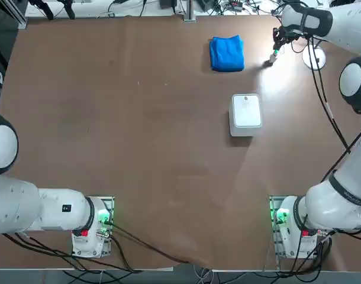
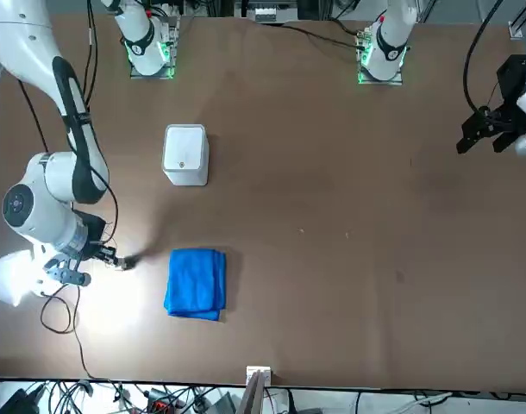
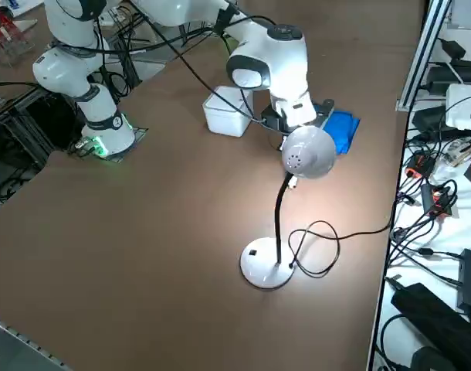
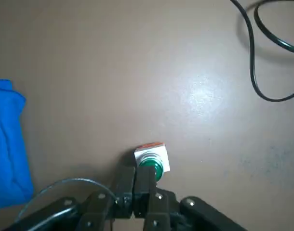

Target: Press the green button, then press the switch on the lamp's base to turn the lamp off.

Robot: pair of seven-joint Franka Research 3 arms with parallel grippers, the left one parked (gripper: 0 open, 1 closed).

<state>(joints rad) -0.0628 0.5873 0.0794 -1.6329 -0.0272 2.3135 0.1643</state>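
Note:
The green button point(image 4: 152, 167), a pale stub with a green cap, stands on the brown table just right of the blue cloth point(image 1: 226, 53). My right gripper point(image 4: 135, 179) is shut with nothing held. Its joined fingertips overlap the edge of the button's cap in the right wrist view, but their height over it and any contact cannot be told. From overhead the gripper point(image 1: 277, 45) lines up with the button point(image 1: 274, 58). The lamp point(image 3: 308, 152) is lit and throws a bright patch on the table. The lamp's base point(image 3: 264, 267) is a white disc with the dark switch point(image 3: 252, 251) on it, and shows near the middle of the right side view.
A white rounded box point(image 1: 246, 112) sits mid-table, nearer the arm bases than the cloth. The lamp's black cord point(image 3: 328, 247) loops on the table beside the base and trails off the right edge. The lamp head hides my gripper in the right side view.

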